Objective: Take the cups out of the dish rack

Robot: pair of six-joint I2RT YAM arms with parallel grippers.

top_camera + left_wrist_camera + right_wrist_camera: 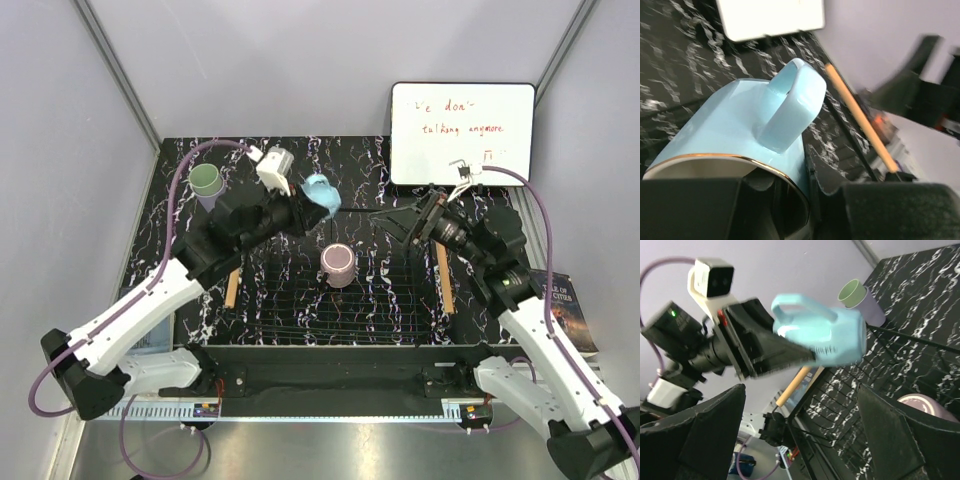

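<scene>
- The light blue mug (321, 192) is lifted in the air over the far edge of the dish rack (300, 310). It is tipped on its side, and in the left wrist view its handle points up.
- The left tool (303, 210) is pinching the mug at the rim, with the fingers pressed on the wall of the mug.
- The left arm reaches from the near left corner of the dish rack diagonally over its left side. Its wrist is level and points toward the right.
- The right tool (395, 222) has its jaws spread wide and holds nothing. It hangs over the far right part of the dish rack, facing the mug but apart from it.
- The mauve cup (338, 264) stands upside down inside the dish rack, near its middle, between the two tools.
- The pale green cup (206, 180) sits inside the lavender cup (210, 200). Both stand on the surface (360, 160) outside the far left corner of the dish rack.
- A wooden bar (444, 280) runs along the right side of the dish rack.
- A whiteboard (462, 133) with red writing is behind the far right corner of the dish rack, and a book (565, 310) lies to its right.
</scene>
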